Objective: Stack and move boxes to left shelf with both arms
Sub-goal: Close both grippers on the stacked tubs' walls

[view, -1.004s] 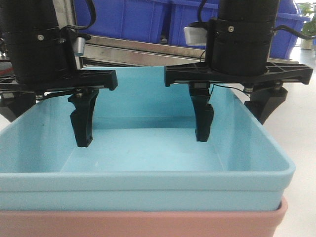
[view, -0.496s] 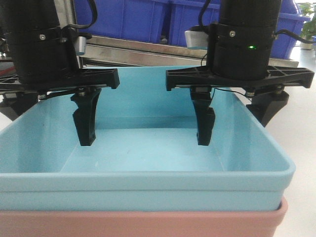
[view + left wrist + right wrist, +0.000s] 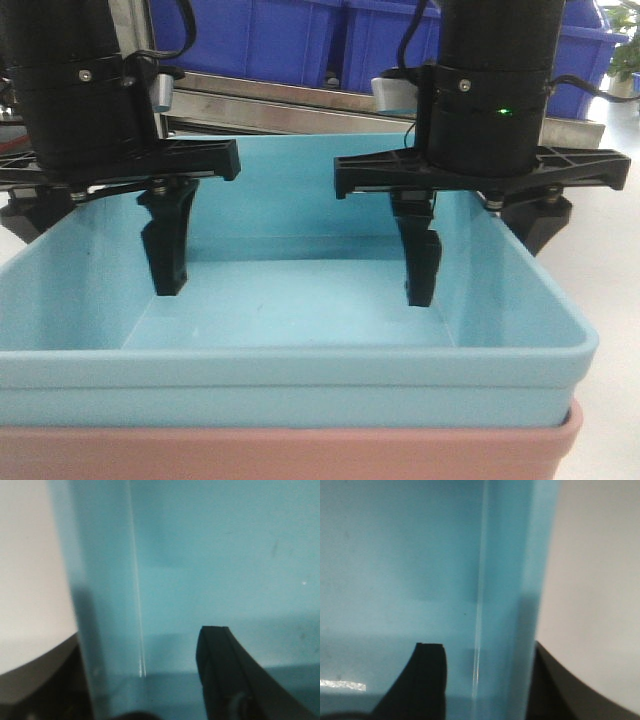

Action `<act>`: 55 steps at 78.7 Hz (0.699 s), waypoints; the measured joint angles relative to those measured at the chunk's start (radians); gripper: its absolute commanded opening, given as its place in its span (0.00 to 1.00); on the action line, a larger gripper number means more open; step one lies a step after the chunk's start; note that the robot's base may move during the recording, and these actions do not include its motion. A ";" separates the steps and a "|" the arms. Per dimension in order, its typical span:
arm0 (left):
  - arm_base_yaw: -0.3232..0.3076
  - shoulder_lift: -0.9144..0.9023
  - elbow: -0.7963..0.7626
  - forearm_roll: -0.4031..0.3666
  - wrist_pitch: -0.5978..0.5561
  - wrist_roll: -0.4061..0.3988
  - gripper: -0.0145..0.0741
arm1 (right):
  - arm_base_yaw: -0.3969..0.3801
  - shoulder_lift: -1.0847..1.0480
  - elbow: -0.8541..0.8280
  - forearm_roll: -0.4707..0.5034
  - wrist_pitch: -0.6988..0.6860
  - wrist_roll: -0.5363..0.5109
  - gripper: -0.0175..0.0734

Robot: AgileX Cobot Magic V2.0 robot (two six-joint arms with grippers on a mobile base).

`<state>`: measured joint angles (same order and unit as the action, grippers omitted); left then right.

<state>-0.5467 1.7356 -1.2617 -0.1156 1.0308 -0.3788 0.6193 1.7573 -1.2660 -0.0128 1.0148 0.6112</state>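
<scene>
The light blue box sits nested in the pink box, with each side wall running between one pair of jaws. The left arm holds its jaws spread astride the left wall, one finger inside and one outside. The right arm straddles the right wall likewise, jaws spread, inner finger clear of it. Beyond the jaws stands a steel shelf, with dark blue bins above.
</scene>
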 measured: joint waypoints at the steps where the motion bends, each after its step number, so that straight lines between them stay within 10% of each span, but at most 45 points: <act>1: 0.000 0.000 0.000 0.002 0.000 0.000 0.28 | 0.000 0.000 0.000 0.000 0.000 0.000 0.38; 8: 0.000 0.000 0.002 0.025 0.009 0.000 0.15 | 0.000 0.000 0.000 -0.013 0.016 0.000 0.23; 55: 0.003 0.000 0.004 0.033 0.011 -0.006 0.16 | 0.000 0.000 0.002 -0.018 0.023 0.000 0.25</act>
<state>-0.5434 1.7356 -1.2574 -0.0824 1.0420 -0.3847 0.6193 1.7573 -1.2644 -0.0313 1.0374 0.6112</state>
